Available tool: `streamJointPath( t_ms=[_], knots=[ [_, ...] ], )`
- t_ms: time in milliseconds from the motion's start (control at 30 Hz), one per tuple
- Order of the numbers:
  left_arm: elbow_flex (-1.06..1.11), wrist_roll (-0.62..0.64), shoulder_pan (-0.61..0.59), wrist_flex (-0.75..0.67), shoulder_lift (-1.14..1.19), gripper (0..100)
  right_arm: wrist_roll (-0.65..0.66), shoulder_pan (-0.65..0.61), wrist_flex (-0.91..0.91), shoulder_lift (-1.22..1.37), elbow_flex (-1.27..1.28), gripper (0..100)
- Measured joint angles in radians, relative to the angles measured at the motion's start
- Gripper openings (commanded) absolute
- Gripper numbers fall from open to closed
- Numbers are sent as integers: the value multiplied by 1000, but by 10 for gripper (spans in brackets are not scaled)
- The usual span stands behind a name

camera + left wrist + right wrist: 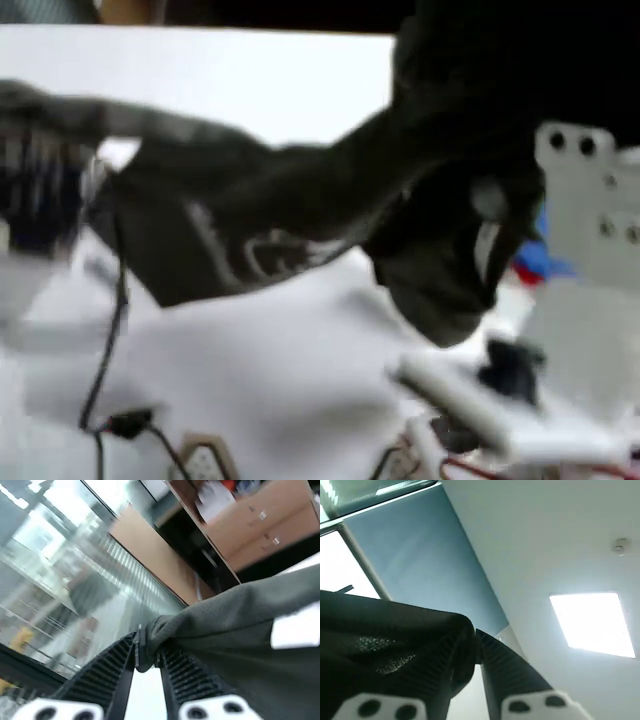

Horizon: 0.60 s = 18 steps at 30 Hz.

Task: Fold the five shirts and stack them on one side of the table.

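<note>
Shirt point(300, 190), dark, pinched by left gripper point(148, 651), tilted upward; right gripper point(476, 642) pinches it too, aimed ceilingward.

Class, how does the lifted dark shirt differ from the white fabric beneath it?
The dark shirt is dark grey with a pale print; the white fabric looks plain. The dark shirt hangs, pinched by the left gripper and right gripper; the white fabric lies spread below. Both are soft cloth.

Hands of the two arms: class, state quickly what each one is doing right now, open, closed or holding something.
Left hand: closed on the dark shirt.
Right hand: closed on the same dark shirt.
</note>
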Motion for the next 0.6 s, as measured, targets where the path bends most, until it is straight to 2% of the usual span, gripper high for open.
streamJointPath(
  t_ms=[233, 600],
  knots=[
    [-5, 0, -2, 0, -153, 25, 0, -6, 0, -74, -8, 21],
    [37, 0, -2, 0, -167, 25, 0, -6, 40, -126, 3, 21]
  ],
)
